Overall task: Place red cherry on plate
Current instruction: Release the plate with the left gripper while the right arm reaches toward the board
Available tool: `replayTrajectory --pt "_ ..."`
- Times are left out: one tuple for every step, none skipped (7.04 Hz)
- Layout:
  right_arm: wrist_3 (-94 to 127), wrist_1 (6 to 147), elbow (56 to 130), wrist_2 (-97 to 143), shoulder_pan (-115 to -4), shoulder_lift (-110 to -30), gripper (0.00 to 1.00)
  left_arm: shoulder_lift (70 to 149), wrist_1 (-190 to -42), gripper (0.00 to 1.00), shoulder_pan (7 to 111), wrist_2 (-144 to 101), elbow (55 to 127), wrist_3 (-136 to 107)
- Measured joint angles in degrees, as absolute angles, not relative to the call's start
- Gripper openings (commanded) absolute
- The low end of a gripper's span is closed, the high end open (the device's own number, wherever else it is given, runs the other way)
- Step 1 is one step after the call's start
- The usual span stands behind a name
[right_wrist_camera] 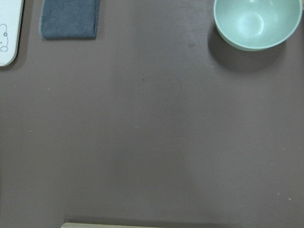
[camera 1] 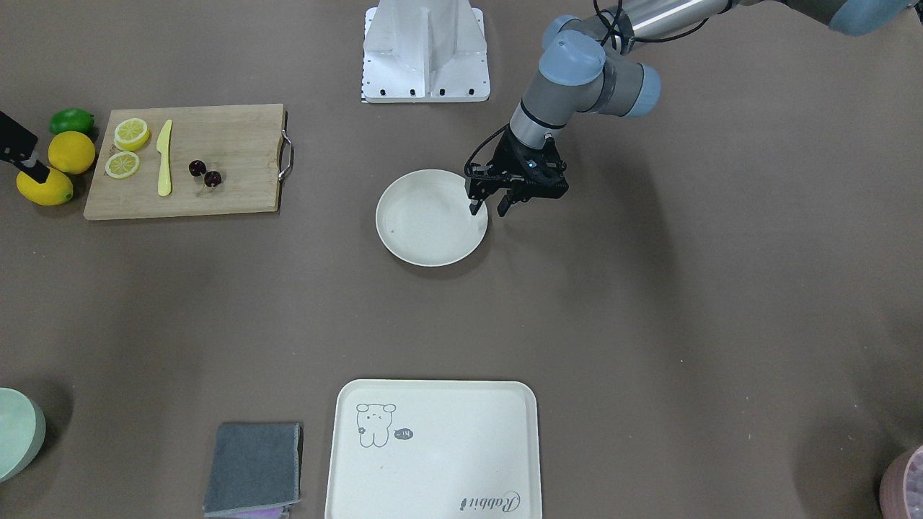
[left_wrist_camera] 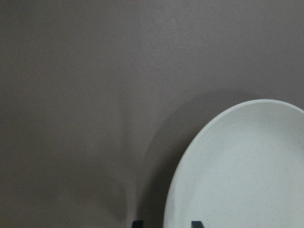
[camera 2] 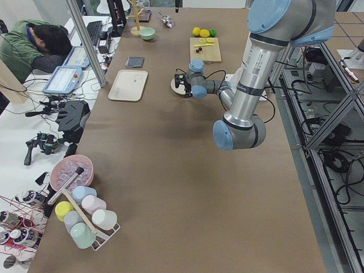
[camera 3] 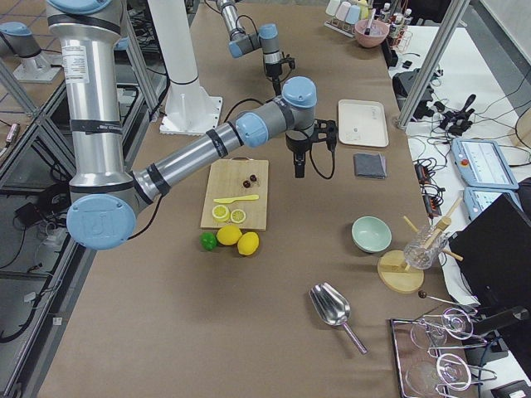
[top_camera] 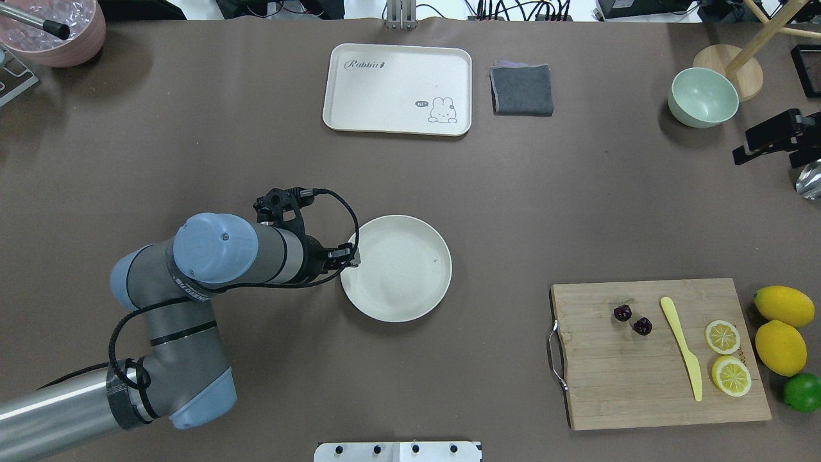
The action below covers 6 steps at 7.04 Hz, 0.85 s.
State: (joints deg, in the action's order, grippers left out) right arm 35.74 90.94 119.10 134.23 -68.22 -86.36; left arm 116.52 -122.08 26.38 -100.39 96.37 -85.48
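Observation:
The red cherry [camera 1: 204, 174], a pair of dark maroon fruits with thin stems, lies on the wooden cutting board [camera 1: 216, 187], seen from overhead as well [top_camera: 632, 319]. The round cream plate [camera 1: 425, 223] sits mid-table with nothing on it. My left gripper [camera 1: 489, 209] is open and points down at the plate's rim on the robot's left, one finger over the plate and one outside it; the left wrist view shows its fingertips [left_wrist_camera: 137, 222] astride that rim [left_wrist_camera: 180, 190]. My right gripper [top_camera: 770, 138] hangs beyond the lemons, well away from the cherry. Its jaws are wide open.
The board also carries a yellow knife [top_camera: 681, 346] and two lemon slices [top_camera: 723, 337]. Two lemons [top_camera: 782, 327] and a lime [top_camera: 803, 391] lie beside it. A rabbit tray [top_camera: 397, 90], grey cloth [top_camera: 521, 90] and green bowl [top_camera: 702, 96] stand along the far side.

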Motion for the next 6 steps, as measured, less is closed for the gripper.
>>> replayTrajectory --pt "37.2 89.8 119.7 132.6 -64.8 -85.9 1.0 116.6 -121.4 0.98 28.6 -101.8 96.9 -84.2" --pt "37.8 87.0 120.0 131.7 -61.8 -86.8 1.0 116.6 -119.3 0.98 31.5 -104.2 98.2 -81.1" --pt "38.0 83.4 120.2 130.3 -58.8 -88.7 1.0 116.6 -116.7 0.98 33.9 -105.5 99.9 -78.1" --pt "38.0 79.1 120.1 127.0 -54.9 -90.9 1.0 116.6 -114.8 0.98 35.6 -105.9 100.7 -74.9" --pt "38.0 75.2 119.9 123.4 -50.6 -92.6 1.0 116.5 -113.8 0.98 37.0 -106.0 101.0 -71.0" --pt "38.0 73.3 120.0 121.5 -47.2 -93.4 1.0 116.3 -113.4 0.98 38.3 -106.0 100.9 -67.9"
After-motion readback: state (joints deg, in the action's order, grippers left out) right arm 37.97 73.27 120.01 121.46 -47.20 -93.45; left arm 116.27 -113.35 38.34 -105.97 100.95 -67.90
